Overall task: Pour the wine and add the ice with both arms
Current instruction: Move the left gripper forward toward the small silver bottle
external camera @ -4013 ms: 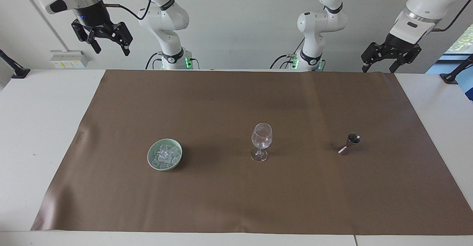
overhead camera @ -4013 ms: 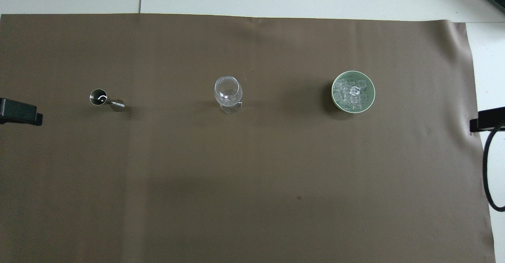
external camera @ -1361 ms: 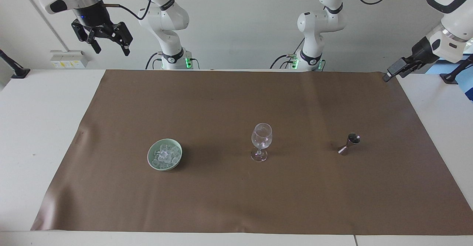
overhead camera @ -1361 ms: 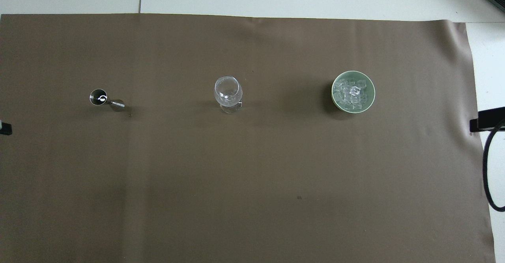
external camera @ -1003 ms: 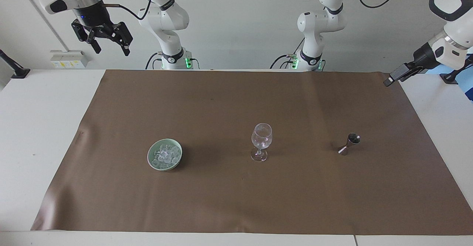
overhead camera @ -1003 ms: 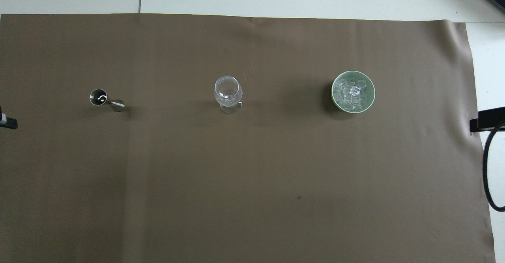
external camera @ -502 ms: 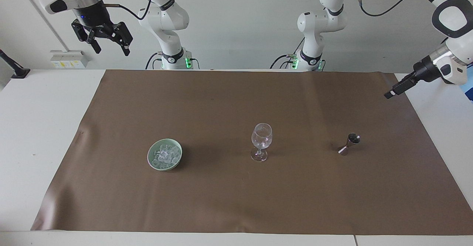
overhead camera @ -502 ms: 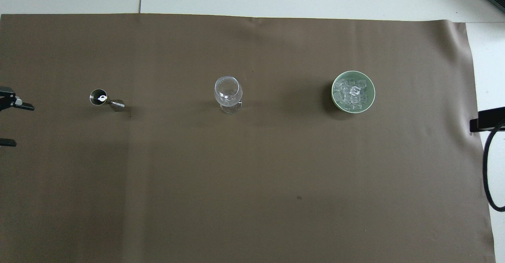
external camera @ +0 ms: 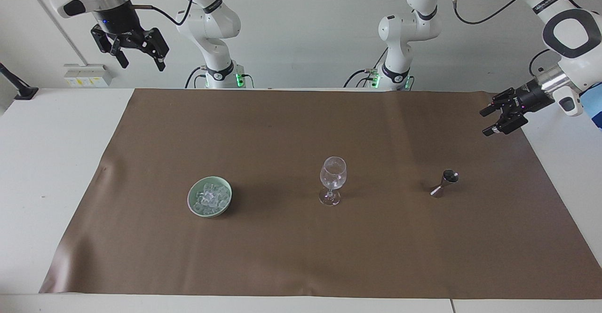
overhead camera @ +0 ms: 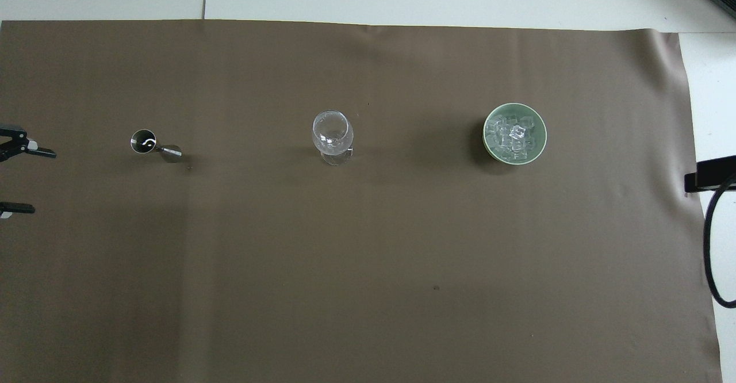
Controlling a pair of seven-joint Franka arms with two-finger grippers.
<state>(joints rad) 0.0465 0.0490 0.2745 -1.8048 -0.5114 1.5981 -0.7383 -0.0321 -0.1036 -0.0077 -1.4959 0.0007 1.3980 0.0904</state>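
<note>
Left gripper [external camera: 490, 121] open & empty, over the mat's [external camera: 282, 256] edge at my end, heading for the jigger [external camera: 444, 183].

Jigger stands upright on the mat, long axis vertical, open cup up, wine glass [external camera: 333, 180] between it & the green bowl [external camera: 225, 209]. Small metal, prob. light & slick: I'd pinch the narrow waist, keep it level. Ice [external camera: 209, 196] sits piled in the bowl toward the right arm's end; cubes look slippery, no clear long axis. Right gripper [external camera: 139, 55] waits high, open, nothing held.
</note>
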